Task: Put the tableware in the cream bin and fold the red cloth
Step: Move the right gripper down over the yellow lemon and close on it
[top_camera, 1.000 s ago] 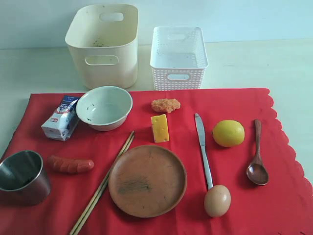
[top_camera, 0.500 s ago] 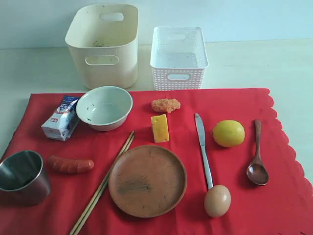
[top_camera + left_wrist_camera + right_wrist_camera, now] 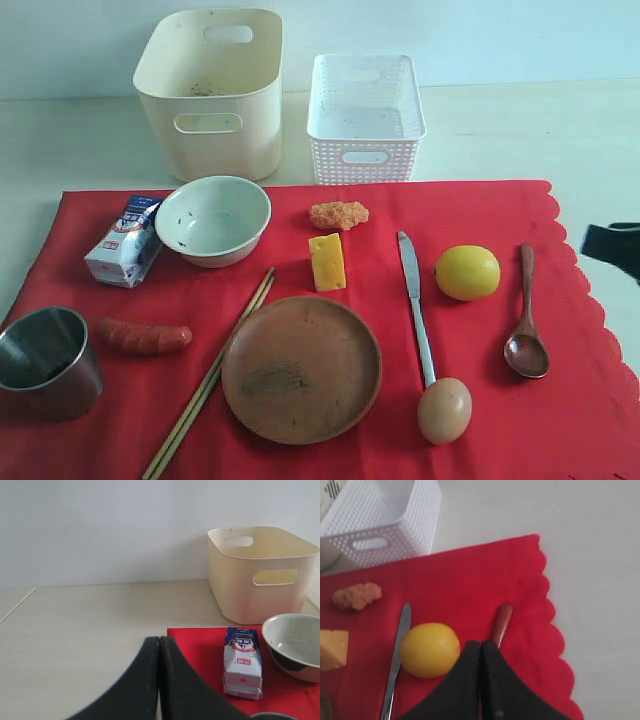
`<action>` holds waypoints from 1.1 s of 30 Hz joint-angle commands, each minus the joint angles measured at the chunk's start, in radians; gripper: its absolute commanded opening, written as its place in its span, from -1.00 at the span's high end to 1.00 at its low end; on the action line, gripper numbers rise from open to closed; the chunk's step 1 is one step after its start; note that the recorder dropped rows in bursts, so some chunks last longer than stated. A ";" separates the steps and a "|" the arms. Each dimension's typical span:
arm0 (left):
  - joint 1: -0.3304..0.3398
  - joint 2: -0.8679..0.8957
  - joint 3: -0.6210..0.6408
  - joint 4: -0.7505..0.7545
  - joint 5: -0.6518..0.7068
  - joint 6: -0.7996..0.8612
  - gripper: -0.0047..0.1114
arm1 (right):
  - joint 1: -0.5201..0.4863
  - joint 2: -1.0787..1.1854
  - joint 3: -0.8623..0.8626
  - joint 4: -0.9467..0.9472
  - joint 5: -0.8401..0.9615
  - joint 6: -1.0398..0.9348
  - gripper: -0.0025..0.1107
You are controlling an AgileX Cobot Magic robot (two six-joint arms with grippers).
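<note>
Spread flat on the pale worktop (image 3: 520, 130): red cloth (image 3: 470, 210), unfolded, scalloped edge on the right. Behind it, standing off the fabric: cream bin (image 3: 220, 155), with the white lattice basket (image 3: 330, 165) just beside it; no tableware in either. On the cloth, 6 pieces of tableware: pale bowl (image 3: 213, 220) just in front of the bin, steel cup (image 3: 45, 360) at the near left corner, round brown wooden plate (image 3: 301, 368) near the middle, wooden chopsticks (image 3: 210, 375) slanting just left of the plate, metal knife (image 3: 415, 305) to the plate's right, dark wooden spoon (image 3: 526, 325) near the scalloped edge. Among them: milk carton (image 3: 125, 240) beside the bowl, sausage (image 3: 145, 336) beside the cup, cheese wedge (image 3: 327, 262), orange crumbly morsel (image 3: 339, 215), lemon (image 3: 467, 272) between knife and spoon, egg (image 3: 444, 410) touching the knife's handle end. Left tool (image 3: 159, 642): clenched, fingers pressed together, grasps nothing, hovers short of the cloth's near left part. Right tool (image 3: 481, 645): likewise clenched and empty, hangs to the right of the spoon by the scalloped edge. Right arm (image 3: 612, 245): dark sliver at the exterior view's right edge.
</note>
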 commanded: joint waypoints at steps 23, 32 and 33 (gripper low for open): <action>0.000 -0.007 0.003 -0.005 0.000 0.001 0.90 | 0.235 0.691 -0.284 -0.014 -0.112 -0.262 -0.46; 0.000 -0.007 0.003 -0.005 0.000 0.001 0.90 | 0.235 0.694 -0.284 -0.014 -0.107 -0.262 0.63; 0.000 -0.007 0.003 -0.005 0.000 0.001 0.90 | 0.235 0.694 -0.284 -0.014 -0.107 -0.262 0.66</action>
